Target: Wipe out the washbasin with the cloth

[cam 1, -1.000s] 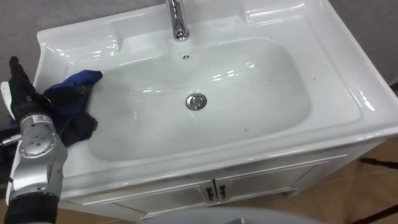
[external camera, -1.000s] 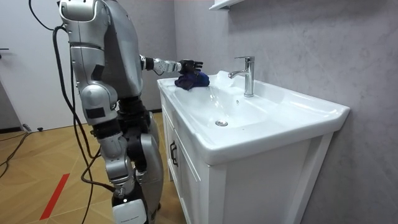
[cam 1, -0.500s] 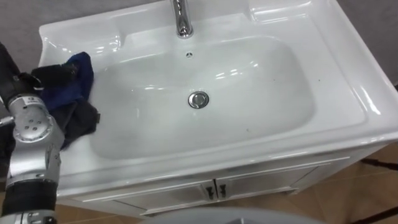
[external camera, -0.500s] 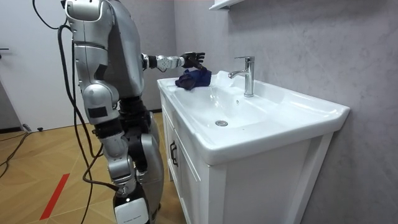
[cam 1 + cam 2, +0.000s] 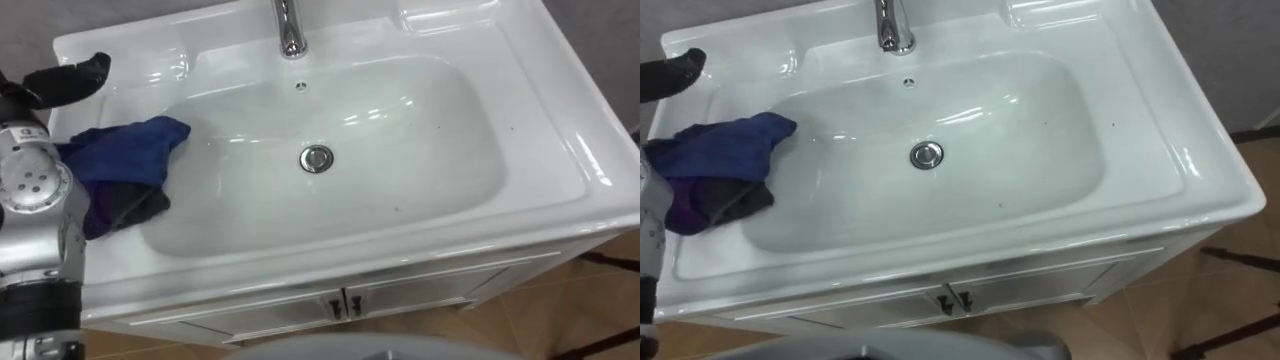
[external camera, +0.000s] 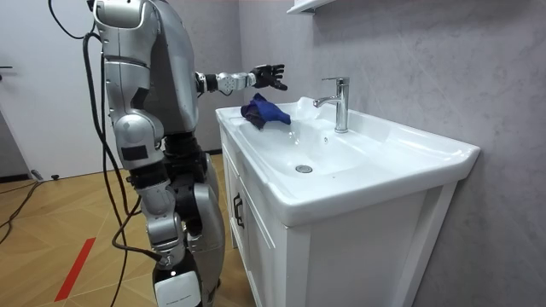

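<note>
Left hand (image 6: 269, 75) hovers above the blue cloth (image 5: 125, 160), fingers released and spread, the cloth lying loose on the left rim of the basin (image 5: 560, 140).

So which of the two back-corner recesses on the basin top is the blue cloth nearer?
The left recess, just behind the blue cloth and beside the open left hand; the right recess lies past the faucet.

Nothing legible appears anywhere: no word, number, label or sign. The white basin (image 5: 540, 130), the chrome tap (image 5: 290, 30) at the top middle of the frame and the cabinet doors (image 5: 420, 285) at the lower middle have plain surfaces (any marks are too small to make out).
</note>
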Motion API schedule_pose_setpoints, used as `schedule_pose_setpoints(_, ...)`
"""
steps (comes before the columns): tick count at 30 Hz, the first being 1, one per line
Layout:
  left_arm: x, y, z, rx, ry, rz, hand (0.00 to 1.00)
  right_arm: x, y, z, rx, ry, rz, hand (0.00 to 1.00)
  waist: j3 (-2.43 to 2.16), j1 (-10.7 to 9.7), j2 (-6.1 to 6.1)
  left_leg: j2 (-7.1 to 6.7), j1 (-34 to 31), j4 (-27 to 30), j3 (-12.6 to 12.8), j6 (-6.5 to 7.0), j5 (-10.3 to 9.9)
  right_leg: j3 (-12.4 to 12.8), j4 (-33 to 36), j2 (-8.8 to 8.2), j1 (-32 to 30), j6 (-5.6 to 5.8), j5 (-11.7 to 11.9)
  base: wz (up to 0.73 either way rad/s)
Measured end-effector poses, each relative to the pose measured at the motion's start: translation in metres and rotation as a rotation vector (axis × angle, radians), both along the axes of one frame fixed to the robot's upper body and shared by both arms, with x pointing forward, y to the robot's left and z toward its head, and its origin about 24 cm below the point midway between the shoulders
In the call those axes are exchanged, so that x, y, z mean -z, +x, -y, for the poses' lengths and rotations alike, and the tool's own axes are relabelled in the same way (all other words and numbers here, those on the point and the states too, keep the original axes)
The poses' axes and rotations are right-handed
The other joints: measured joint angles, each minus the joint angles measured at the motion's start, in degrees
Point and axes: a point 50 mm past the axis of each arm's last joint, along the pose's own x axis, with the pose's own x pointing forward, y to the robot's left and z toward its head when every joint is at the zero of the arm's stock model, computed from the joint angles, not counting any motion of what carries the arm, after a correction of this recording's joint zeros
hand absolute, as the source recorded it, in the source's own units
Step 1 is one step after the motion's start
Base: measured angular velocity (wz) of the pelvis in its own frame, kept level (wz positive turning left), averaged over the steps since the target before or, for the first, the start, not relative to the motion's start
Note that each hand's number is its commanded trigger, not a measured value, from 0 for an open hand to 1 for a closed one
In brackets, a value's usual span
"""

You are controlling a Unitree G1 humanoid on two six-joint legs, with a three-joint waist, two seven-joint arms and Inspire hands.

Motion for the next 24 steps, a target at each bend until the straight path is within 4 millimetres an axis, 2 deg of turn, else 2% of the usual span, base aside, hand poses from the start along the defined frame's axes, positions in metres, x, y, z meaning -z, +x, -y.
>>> schedule_pose_setpoints(8,-0.012,-0.005,-0.014,-0.082,0.016,0.046,0.00,-0.001,-0.008,0.001,0.007,-0.010,-0.016,0.00,-0.16,0.62,0.93,0.00,0.96,-0.11,0.13,0.00,0.00,0.31,-0.25,0.07,0.73,0.00,0.00,-0.02)
schedule_pose_setpoints(13,-0.015,-0.010,-0.023,-0.147,0.014,0.067,0.00,-0.001,-0.006,0.003,-0.003,-0.015,-0.013,0.00,-0.09,1.05,1.52,0.00,1.01,-0.09,-0.03,0.00,0.00,-0.08,-0.21,0.02,0.70,0.00,0.00,0.03)
schedule_pose_setpoints(18,-0.003,-0.017,-0.038,-0.224,-0.005,0.019,0.00,-0.002,-0.004,0.005,0.007,-0.022,-0.007,0.00,-0.02,1.75,2.52,0.00,0.87,-0.01,-0.07,0.00,0.00,-0.27,-0.18,-0.01,0.64,0.00,0.00,0.01)
schedule_pose_setpoints(24,-0.001,-0.027,-0.048,-0.269,0.040,-0.015,0.00,-0.002,-0.004,0.006,0.018,-0.026,-0.005,0.00,-0.16,3.32,2.39,-0.08,0.03,0.10,-0.68,0.00,0.00,-0.99,-0.30,-0.12,0.55,0.02,-0.02,0.06)
